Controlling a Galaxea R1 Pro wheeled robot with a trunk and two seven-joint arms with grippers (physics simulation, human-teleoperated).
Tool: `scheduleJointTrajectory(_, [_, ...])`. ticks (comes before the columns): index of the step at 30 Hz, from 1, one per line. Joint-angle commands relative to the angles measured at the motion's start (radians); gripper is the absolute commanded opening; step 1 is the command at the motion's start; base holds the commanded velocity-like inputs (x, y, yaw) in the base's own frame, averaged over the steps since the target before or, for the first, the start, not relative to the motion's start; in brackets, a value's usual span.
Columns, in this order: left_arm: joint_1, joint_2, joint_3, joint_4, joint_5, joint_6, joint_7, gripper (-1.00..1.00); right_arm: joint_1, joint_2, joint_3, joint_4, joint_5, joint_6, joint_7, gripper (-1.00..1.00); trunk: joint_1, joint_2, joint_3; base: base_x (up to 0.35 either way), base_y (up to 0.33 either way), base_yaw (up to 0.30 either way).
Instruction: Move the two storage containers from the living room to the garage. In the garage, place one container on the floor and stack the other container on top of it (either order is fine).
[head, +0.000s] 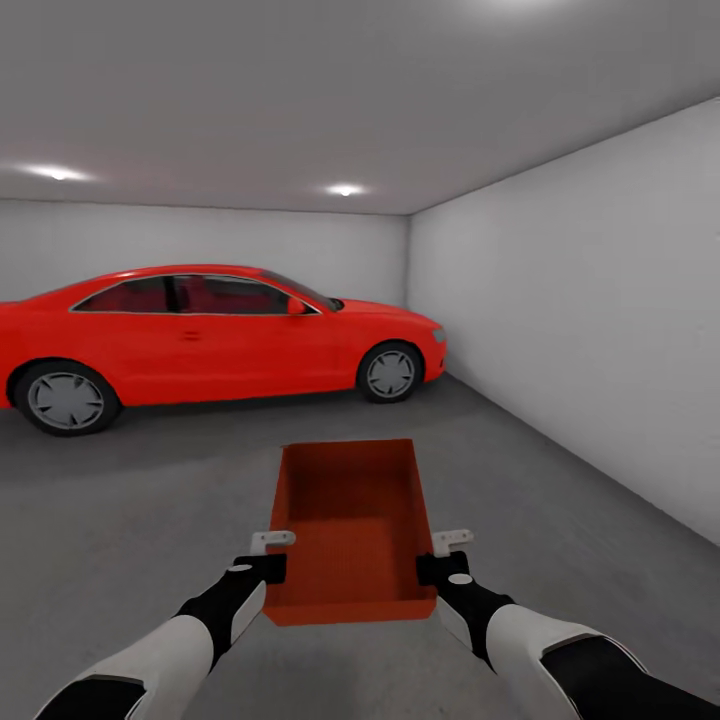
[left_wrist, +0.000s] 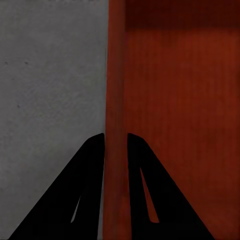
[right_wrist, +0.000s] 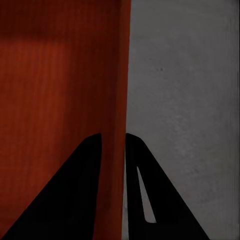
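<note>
We're in the garage, and the bin (head: 350, 525) hangs out in front of the robot, carried between both arms above the grey floor (head: 150, 520). The left gripper (head: 268, 555) is clamped on the bin's left wall near the near end; the left wrist view shows its two black fingers (left_wrist: 87, 190) pinching the orange wall between them, one inside, one outside. The right gripper (head: 440, 555) does the same on the right wall, fingers (right_wrist: 85, 190) closed tight on the rim. The bin's long axis runs straight ahead, away from the robot, towards the red car (head: 210, 335), with the white wall (head: 600, 320) off to the right. Both arms sit level and equally near. The floor lies directly beneath, so the set-down looks like a straight drop, both arms together, bin kept level
</note>
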Motion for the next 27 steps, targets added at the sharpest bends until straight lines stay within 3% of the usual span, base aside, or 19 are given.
scheduleJointTrajectory(1, [-0.001, 0.000, 0.035, -0.006, -0.015, -0.006, 0.047, -1.00, 0.000, 0.018, -0.030, 0.004, -0.004, -0.002, 0.022, -1.00, 0.001, -0.001, -0.001, 0.321, 0.000, -0.259])
scheduleJointTrajectory(19, [-0.001, 0.003, 0.035, -0.006, -0.015, -0.006, 0.046, -1.00, 0.000, 0.017, -0.030, 0.004, -0.004, -0.002, 0.023, -1.00, 0.001, -0.001, -0.001, 0.321, 0.000, -0.257])
scheduleJointTrajectory(27, [-0.001, 0.003, 0.035, -0.006, -0.015, -0.006, 0.046, -1.00, 0.000, 0.015, -0.031, 0.004, -0.004, -0.001, 0.023, -1.00, 0.001, -0.001, -0.001, 0.321, 0.000, -0.028])
